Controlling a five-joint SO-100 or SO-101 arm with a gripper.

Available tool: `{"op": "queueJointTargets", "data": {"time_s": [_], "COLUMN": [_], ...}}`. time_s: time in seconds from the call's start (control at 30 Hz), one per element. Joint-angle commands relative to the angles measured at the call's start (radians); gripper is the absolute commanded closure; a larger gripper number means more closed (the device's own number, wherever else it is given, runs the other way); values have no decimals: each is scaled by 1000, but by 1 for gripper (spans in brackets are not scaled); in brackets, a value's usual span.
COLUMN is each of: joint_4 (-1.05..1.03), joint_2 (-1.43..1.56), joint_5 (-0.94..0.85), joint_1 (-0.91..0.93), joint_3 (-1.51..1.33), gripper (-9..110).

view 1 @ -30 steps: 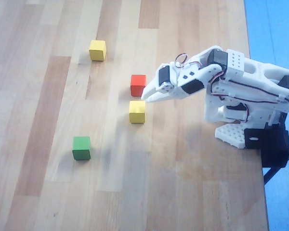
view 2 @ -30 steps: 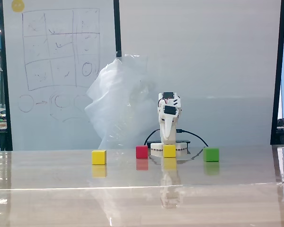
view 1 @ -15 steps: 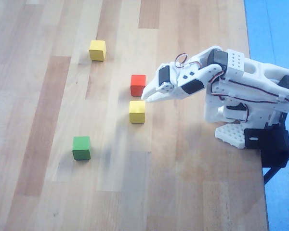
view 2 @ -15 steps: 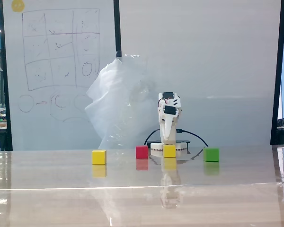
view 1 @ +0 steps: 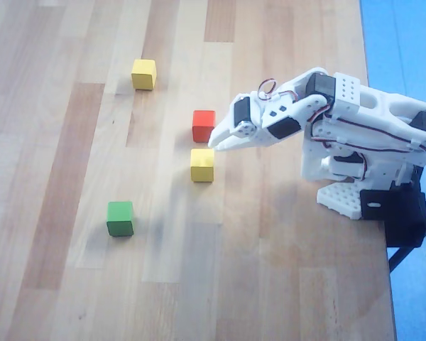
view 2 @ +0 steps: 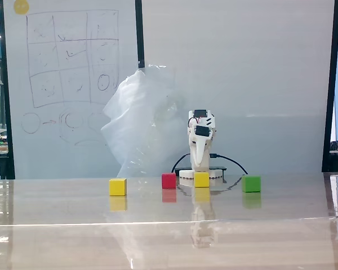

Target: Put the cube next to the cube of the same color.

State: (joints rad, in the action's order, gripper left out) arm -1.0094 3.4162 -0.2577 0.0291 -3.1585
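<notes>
Two yellow cubes lie apart on the wooden table. One yellow cube (view 1: 202,165) (view 2: 201,179) sits just below the red cube (view 1: 204,126) (view 2: 169,180) in the overhead view. The other yellow cube (view 1: 144,74) (view 2: 118,187) lies far off at the upper left. My white gripper (view 1: 216,144) (view 2: 199,167) hovers shut and empty just right of the red cube and above the near yellow cube, touching neither.
A green cube (view 1: 120,218) (view 2: 251,184) lies at the lower left in the overhead view. The arm's base (view 1: 369,195) stands at the table's right edge. A whiteboard and a crumpled plastic sheet (view 2: 141,121) stand behind the table.
</notes>
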Motion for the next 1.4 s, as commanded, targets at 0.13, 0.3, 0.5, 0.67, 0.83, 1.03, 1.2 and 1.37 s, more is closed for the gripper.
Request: {"op": "queueJointTargets", "data": {"time_s": [0.13,0.3,0.5,0.67,0.83,1.03,1.2,1.37], "joint_4": [-8,-14,-179,-348,-368,-324,-275,-212], "joint_2": [5,-241,-753,-1089,-1289,-1442,-1494,-1496], "joint_5": [-8,-11,-5,-2,0,0,-2,-2], "joint_1": [20,6,6,6,8,12,12,18], "joint_3": [104,423,805,1037,1075,1074,1074,1039], "gripper": [102,102,102,102,102,101,89,74]}}
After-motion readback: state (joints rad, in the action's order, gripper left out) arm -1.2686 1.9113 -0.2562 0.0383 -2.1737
